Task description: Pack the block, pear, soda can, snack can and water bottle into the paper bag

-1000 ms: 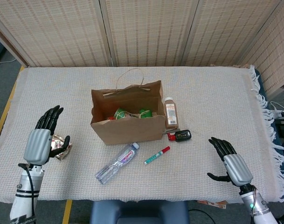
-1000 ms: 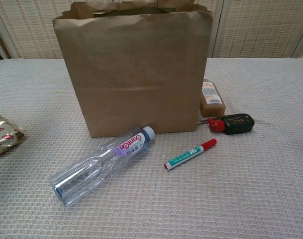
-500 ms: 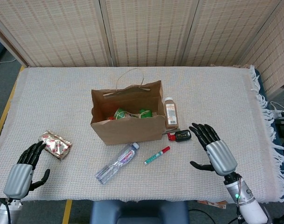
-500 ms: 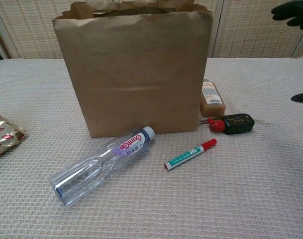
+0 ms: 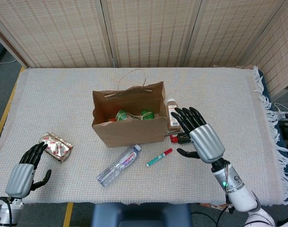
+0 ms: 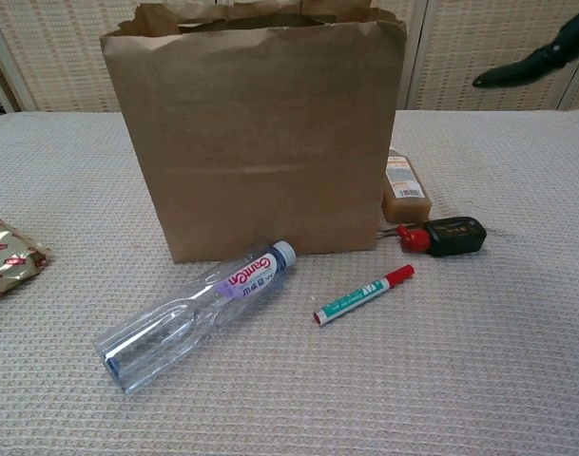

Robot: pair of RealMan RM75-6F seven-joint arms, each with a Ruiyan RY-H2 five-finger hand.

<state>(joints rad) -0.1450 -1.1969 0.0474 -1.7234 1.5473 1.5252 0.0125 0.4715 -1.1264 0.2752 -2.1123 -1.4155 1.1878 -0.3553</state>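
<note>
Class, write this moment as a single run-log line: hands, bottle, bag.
left hand: open, low near snack packet | right hand: open, above marker area | water bottle: lying outside paper bag | bag: upright

The left robot hand (image 5: 24, 168) was seen low at the front left corner of the tabletop, back turned upward, fingers spread and lightly curved, thumb set apart, with nothing held. The right robot hand (image 5: 200, 136) was raised above the tabletop towards its front right part, its fingers (image 5: 187, 117) splayed and stretched forward, thumb out to the side, nothing gripped. In the chest view only dark fingertips (image 6: 517, 71) were caught at the upper right edge.
</note>
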